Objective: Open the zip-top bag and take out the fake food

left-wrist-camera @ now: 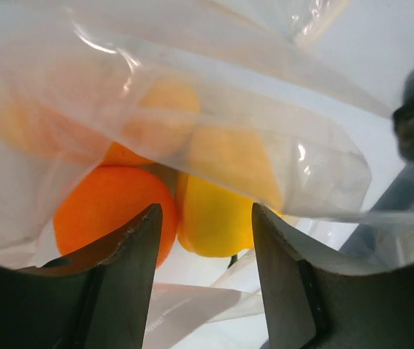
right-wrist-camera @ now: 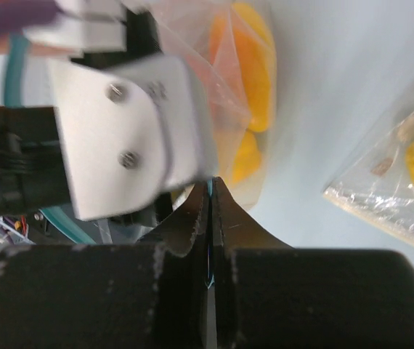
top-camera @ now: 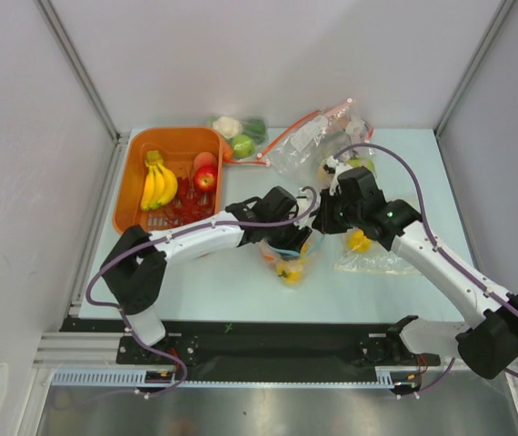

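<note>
In R claw (right-wrist-camera: 210, 186), zip-top bag (top-camera: 288, 262) hangs mouth-up.

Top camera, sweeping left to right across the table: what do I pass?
orange basket → banana bunch → red apple → zip-top bag holding the fake food → clear bag with a yellow piece. The left pincer and right pincer overlap the zip-top bag, so they are left out.

Clear zip-top bag (left-wrist-camera: 265, 138); orange-yellow fake food (left-wrist-camera: 109, 211)
</note>
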